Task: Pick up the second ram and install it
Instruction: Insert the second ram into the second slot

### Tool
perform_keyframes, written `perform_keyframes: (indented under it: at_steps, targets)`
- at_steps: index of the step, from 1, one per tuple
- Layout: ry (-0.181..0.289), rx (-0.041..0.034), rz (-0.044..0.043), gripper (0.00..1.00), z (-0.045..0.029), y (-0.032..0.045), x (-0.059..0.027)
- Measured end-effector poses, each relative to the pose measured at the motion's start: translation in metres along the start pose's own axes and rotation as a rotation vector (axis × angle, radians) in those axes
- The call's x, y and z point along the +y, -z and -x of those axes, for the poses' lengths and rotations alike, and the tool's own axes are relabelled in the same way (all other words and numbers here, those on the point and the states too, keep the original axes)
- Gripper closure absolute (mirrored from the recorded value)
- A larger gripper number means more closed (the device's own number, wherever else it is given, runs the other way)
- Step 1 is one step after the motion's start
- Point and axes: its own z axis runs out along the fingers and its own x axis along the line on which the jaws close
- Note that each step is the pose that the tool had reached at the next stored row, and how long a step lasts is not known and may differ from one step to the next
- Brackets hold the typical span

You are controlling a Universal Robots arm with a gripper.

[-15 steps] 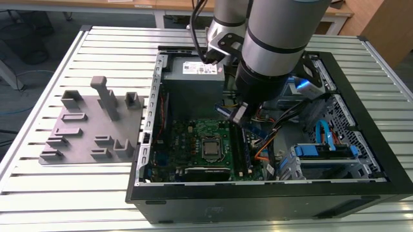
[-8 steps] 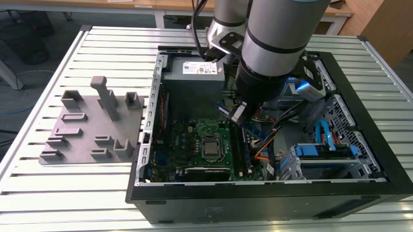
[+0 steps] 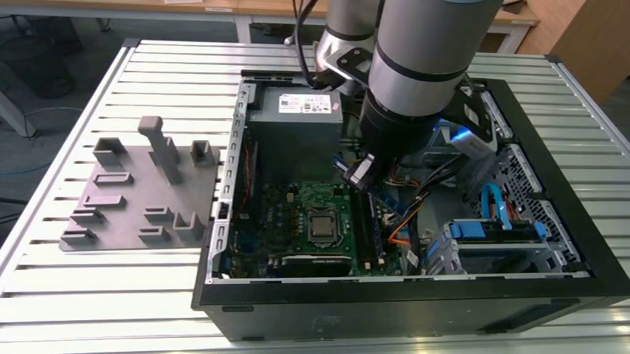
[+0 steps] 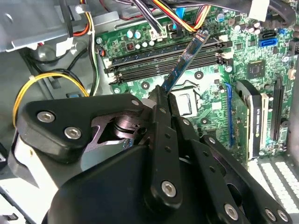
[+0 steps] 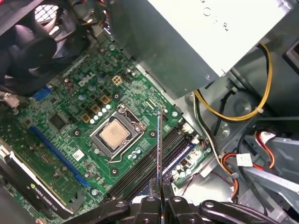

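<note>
Second ram (image 4: 187,57), seemingly unseated, inside case (image 3: 295,296)

Second ram (image 4: 186,59), thin dark stick, held above motherboard (image 4: 205,85)

An open black computer case (image 3: 394,299) lies on a slatted metal table (image 3: 118,295). Inside, a green motherboard (image 3: 291,203) with a silver processor (image 3: 322,226) sits beside a grey power supply (image 3: 295,129). A grey moulded fixture (image 3: 123,195) rests just beside the case, at the exterior view's left.

Slot rails (image 4: 140,57) open beneath second ram (image 4: 184,60); power supply (image 5: 196,42) near one end, cables (image 4: 163,9) alongside.
</note>
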Motion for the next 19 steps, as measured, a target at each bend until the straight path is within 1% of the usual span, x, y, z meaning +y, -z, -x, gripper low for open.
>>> perform_keyframes:
  at_steps: [19]
  targets:
    - [-0.168, -0.0092, -0.0155, 0.87, 0.0000, -0.0003, 0.0000]
